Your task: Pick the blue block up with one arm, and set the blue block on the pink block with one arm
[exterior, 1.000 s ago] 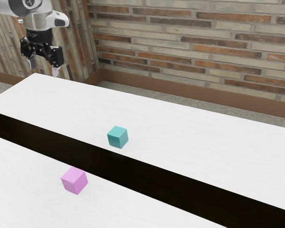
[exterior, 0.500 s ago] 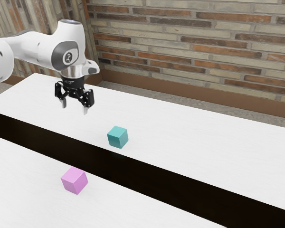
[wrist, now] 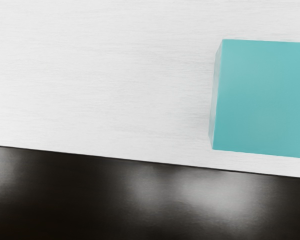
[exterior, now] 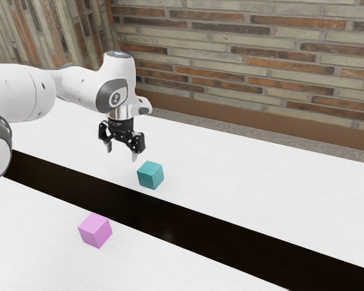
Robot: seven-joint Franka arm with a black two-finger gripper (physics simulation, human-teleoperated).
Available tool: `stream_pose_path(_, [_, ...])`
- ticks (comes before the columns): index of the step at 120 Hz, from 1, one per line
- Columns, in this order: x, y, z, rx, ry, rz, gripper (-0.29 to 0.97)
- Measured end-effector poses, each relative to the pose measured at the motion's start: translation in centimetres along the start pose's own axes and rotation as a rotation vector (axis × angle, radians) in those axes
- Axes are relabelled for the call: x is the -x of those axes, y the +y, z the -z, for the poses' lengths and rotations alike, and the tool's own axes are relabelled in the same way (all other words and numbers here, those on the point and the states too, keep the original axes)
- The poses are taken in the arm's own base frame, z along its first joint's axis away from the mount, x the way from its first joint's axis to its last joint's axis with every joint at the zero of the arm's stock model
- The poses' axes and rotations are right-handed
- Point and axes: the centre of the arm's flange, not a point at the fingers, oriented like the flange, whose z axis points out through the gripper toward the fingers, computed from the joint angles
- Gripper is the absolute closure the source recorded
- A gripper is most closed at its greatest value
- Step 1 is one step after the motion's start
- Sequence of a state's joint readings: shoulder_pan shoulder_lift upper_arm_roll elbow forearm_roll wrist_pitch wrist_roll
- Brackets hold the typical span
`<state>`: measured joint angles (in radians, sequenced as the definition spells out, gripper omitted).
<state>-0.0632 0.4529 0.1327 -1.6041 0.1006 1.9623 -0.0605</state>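
End effector [exterior: 122, 151] spread, near blue block [exterior: 150, 174]

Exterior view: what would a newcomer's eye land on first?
The black gripper, open, hangs just above the blue block, toward the exterior view's left. That block sits at the edge of a black band crossing the white table; the pink block lies alone on the band's near side.

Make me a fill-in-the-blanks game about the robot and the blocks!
The open pincer holds ___.
The blue block rests on the ___ tabletop.
A ___ strip lies between the blue block and the pink block.
Missing words: nothing; white; black.
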Motion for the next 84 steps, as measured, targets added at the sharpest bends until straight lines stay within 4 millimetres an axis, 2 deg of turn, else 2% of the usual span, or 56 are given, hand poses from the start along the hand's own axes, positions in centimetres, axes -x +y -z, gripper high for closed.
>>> stream_pose_path(17, [-1.2, 1.5, -0.5, 0.011, 0.014, -0.023, 0.00])
stream_pose_path(46, [-3.1, 3.8, -2.9, 0.026, 0.008, -0.054, 0.00])
stream_pose_path(84, [-4.2, 4.6, -5.7, 0.055, -0.010, -0.064, 0.00])
